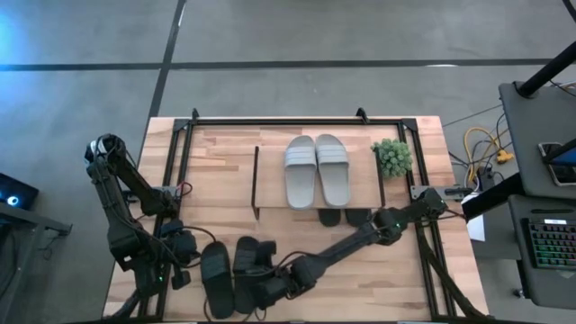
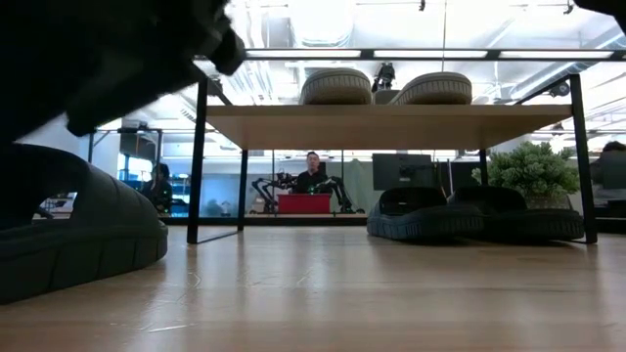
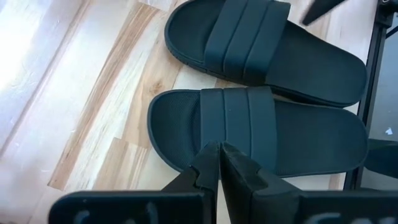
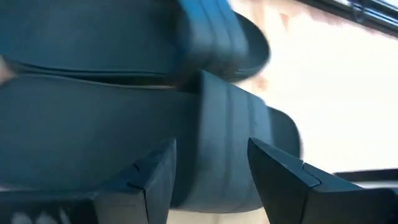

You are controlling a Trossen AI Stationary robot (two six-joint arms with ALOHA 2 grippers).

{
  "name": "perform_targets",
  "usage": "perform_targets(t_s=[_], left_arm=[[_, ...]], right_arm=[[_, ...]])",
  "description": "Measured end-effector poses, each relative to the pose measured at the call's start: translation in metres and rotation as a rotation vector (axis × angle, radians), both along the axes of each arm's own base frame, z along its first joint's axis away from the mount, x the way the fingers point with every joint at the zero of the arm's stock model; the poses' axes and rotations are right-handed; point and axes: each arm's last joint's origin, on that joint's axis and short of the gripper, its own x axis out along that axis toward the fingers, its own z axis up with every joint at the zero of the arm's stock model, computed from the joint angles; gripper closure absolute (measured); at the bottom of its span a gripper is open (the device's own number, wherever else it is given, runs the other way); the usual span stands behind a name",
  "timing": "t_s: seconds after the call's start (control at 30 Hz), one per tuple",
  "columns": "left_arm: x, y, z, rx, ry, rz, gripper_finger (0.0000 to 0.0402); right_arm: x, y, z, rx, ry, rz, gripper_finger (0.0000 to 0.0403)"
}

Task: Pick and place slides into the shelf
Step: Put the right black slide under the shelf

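My right gripper [image 4: 211, 180], fingers apart, straddles the strap of a black slide [image 1: 245, 274] at the table's front edge, lined up to grasp it (not yet closed). It lies beside its mate, long axis running front to back. My left gripper [image 3: 219, 163], pinched together, waits alongside. White slides [image 1: 317, 169] top the shelf [image 1: 270, 200].

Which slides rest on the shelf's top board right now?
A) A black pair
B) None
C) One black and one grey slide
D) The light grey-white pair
D: in the high view the light grey-white pair lies side by side on the shelf top board, with no black slide up there.
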Motion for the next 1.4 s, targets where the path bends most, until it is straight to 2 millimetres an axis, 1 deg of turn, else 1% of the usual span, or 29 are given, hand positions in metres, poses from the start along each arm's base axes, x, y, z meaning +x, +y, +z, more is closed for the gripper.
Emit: perform_targets(t_s=[0.07,0.17,0.33,0.43,0.53,0.6,0.7,1.0,1.07,1.2,1.3,1.4], left_arm=[[0.0,0.0,0.0,-0.001,0.0,0.0,0.0402],[0.0,0.0,0.0,-0.003,-0.001,0.0,0.0402],[0.0,-0.001,0.0,-0.009,-0.003,0.002,0.0402],[0.0,-0.001,0.0,-0.009,-0.003,0.002,0.0402],[0.0,-0.001,0.0,-0.009,-0.003,0.002,0.0402],[0.0,-0.001,0.0,-0.009,-0.003,0.002,0.0402],[0.0,-0.001,0.0,-0.009,-0.003,0.002,0.0402],[0.0,-0.001,0.0,-0.013,-0.004,0.005,0.0402],[0.0,-0.001,0.0,-0.014,-0.005,0.006,0.0402],[0.001,-0.001,0.0,-0.02,-0.007,0.007,0.0402],[0.001,-0.002,0.0,-0.023,-0.007,0.006,0.0402],[0.001,-0.002,0.0,-0.023,-0.008,0.006,0.0402]], right_arm=[[0.001,-0.002,-0.004,-0.026,-0.003,-0.023,0.0211],[0.004,-0.005,-0.009,-0.003,0.003,-0.038,0.0211],[0.005,-0.005,-0.018,0.001,0.019,-0.038,0.0211],[0.005,-0.005,-0.019,-0.004,0.025,-0.039,0.0214],[0.002,-0.008,-0.02,-0.077,0.02,-0.098,0.0226],[0.001,-0.01,-0.021,-0.129,0.016,-0.129,0.0239],[0.001,-0.01,-0.021,-0.115,0.026,-0.119,0.0267],[-0.003,-0.013,-0.023,-0.137,0.076,-0.114,0.038],[-0.004,-0.014,-0.022,-0.14,0.089,-0.123,0.0389],[-0.012,-0.019,-0.015,-0.177,0.104,-0.202,0.039],[-0.026,-0.022,-0.008,-0.241,0.121,-0.304,0.039],[-0.043,-0.027,0.002,-0.261,0.17,-0.399,0.039]])
